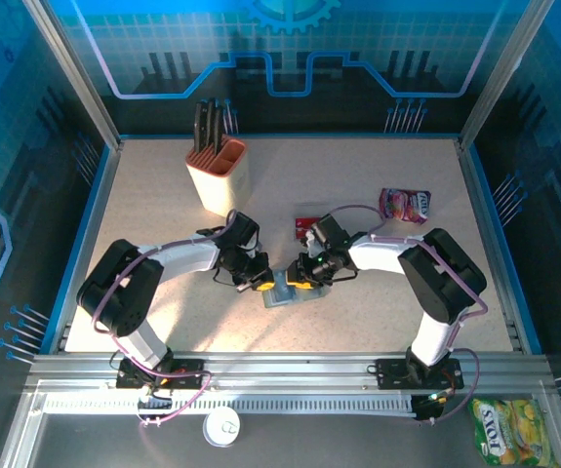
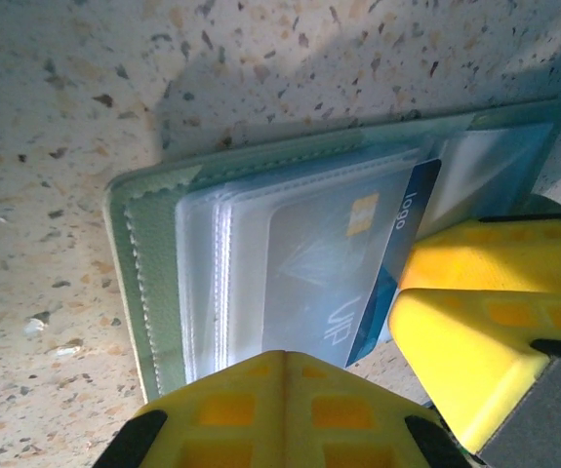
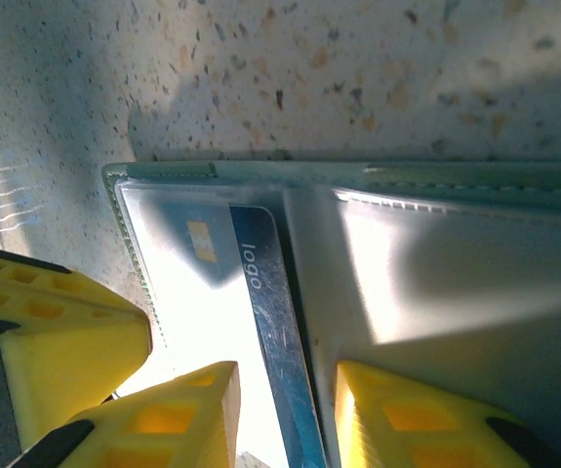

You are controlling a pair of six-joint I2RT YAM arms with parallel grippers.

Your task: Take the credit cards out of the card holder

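The grey-blue card holder (image 1: 285, 295) lies open on the speckled table, between the two grippers. In the left wrist view its clear sleeves (image 2: 260, 263) hold a blue card (image 2: 415, 210) marked "logo", which pokes out at the right. My left gripper (image 2: 285, 359) is shut, with its joined tips on the sleeves. My right gripper (image 3: 285, 409) has its jaws partly apart, either side of the blue card's (image 3: 270, 302) bare strip. A red card (image 1: 305, 225) lies on the table behind the right gripper (image 1: 298, 281).
A beige knife block (image 1: 219, 174) stands at the back left. A pink-red snack packet (image 1: 405, 205) lies at the back right. A yellow packet (image 1: 509, 429) and a white disc (image 1: 222, 426) sit beyond the near rail.
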